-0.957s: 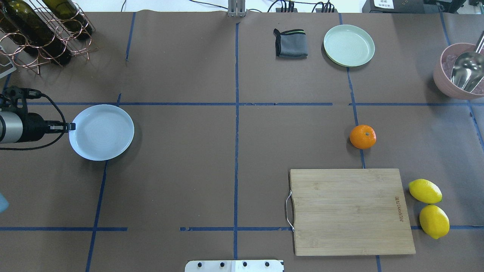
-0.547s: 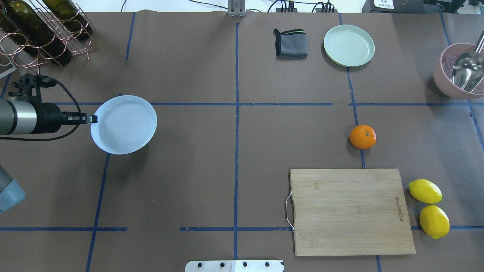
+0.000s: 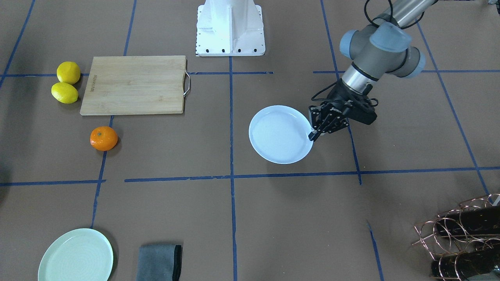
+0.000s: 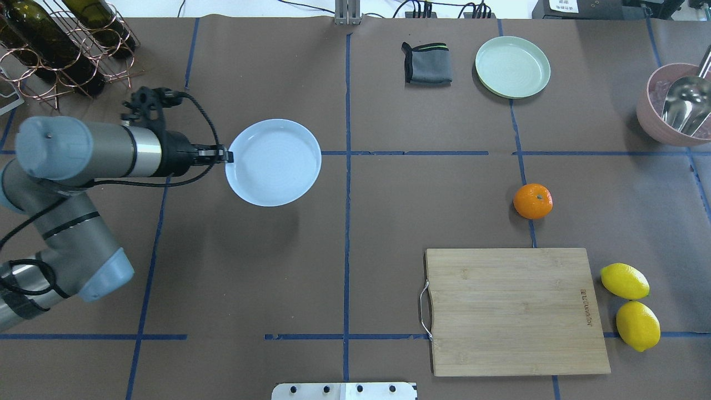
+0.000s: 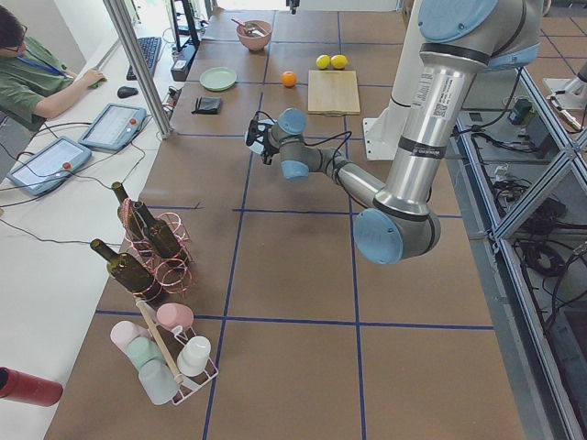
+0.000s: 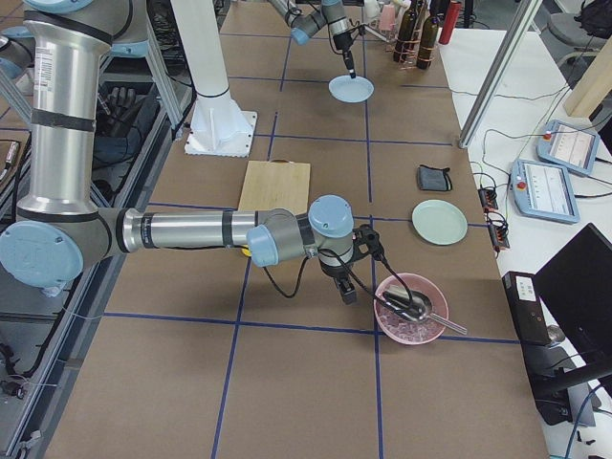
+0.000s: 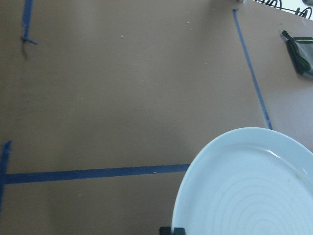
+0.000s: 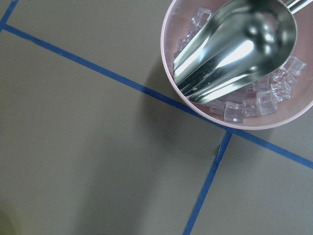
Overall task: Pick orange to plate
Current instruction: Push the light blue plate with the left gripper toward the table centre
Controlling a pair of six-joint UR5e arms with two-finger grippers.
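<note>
- My left pincer (image 4: 225,155) is clenched on the near-left rim of the plate (image 4: 273,162), one finger over the lip and one under it.
- The plate has nothing on it. It sits left of the desk's (image 4: 389,222) middle tape line and overlaps a cross line of blue tape.
- From my left wrist I see the plate's rim and rings, with brown desk, blue tape and the grey cloth beyond.
- The orange (image 4: 532,201) lies on the desk on a blue tape line, well apart from the plate, on my right half. Nothing touches it.
- Just nearer me than the orange is the board (image 4: 516,311); two lemons (image 4: 625,281) lie off its right edge, close together.
- A mint plate (image 4: 512,67) and a folded grey cloth (image 4: 426,63) lie side by side at the far edge.
- My right pincer (image 6: 349,296) hangs above the desk just beside the pink bowl (image 4: 652,123), which holds ice cubes and a metal scoop (image 8: 234,49). It is open.
</note>
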